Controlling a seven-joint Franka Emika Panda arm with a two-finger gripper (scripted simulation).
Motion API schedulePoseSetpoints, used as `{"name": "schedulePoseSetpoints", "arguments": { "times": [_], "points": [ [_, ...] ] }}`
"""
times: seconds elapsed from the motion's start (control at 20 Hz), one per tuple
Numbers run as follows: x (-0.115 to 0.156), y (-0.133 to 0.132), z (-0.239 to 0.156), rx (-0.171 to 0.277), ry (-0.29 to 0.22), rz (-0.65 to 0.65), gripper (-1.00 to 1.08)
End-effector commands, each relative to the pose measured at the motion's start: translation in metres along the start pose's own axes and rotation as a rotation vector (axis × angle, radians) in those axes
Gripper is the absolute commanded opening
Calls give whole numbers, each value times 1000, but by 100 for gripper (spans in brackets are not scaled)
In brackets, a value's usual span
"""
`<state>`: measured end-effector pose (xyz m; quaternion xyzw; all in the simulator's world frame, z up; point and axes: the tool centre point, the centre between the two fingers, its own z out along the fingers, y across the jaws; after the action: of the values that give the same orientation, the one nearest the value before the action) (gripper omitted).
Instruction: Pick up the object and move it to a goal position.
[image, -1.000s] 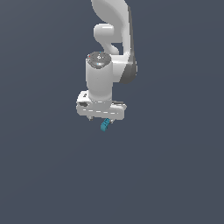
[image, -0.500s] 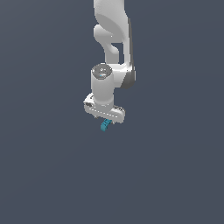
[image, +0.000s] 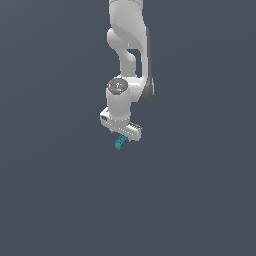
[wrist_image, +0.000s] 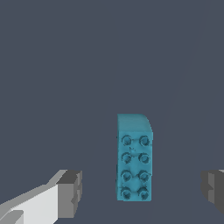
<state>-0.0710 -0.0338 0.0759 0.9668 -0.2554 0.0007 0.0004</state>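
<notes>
Surroundings: flat dark grey-blue on all sides in both views; no edge or wall shows, only a faint slanting seam at the right of the wrist view, and nothing else stands near the arm (image: 127, 55).
Room to move: open grey to the exterior view's left, right and below the gripper (image: 121, 131).
Arm: smooth white shell, rounded joints, coming down from the top of the exterior view; a round grey cap sits on the wrist.
Block (wrist_image: 134, 157): teal-blue plastic brick, long and narrow, two rows of four round studs on one face, one end rounded over.
Fingers (wrist_image: 70, 192): grey, blocky pads on white mounts; one shows on each side of the wrist view.
Finger state: spread apart, with a clear gap of grey between each pad and the block; nothing gripped.
Block position: between the two fingers, closer to neither by much, touching neither. In the exterior view it (image: 120, 142) shows just under the gripper, tilted.
</notes>
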Motion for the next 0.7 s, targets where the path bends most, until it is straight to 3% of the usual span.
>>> {"name": "schedulePoseSetpoints", "arguments": {
  "times": [0.0,0.65],
  "points": [
    [-3,1,3,0,-1,18,100],
    [-4,2,32,0,-2,20,100]
  ]
}}
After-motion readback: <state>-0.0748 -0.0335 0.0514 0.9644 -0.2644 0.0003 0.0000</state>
